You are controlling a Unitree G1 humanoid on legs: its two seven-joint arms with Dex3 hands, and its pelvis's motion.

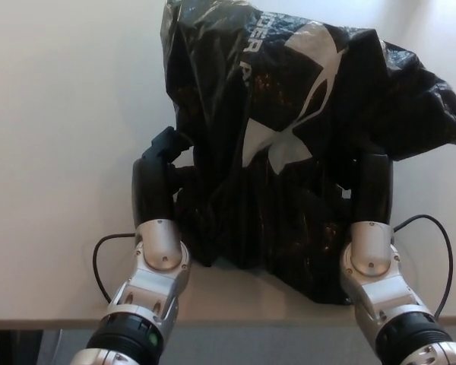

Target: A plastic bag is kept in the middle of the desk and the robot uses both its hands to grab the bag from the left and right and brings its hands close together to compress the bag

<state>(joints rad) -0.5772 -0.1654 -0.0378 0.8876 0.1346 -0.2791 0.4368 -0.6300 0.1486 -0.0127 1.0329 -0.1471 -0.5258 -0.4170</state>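
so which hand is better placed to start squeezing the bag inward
Probably the left. The left hand shows clearly against the bag's left edge, its fingers reaching into the folds. The right hand is mostly buried under the plastic, so its hold can't be judged.

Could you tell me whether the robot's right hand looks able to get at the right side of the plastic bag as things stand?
Probably yes: the right hand is already against the black plastic bag, whose folds hide its fingers, and nothing else stands between them.
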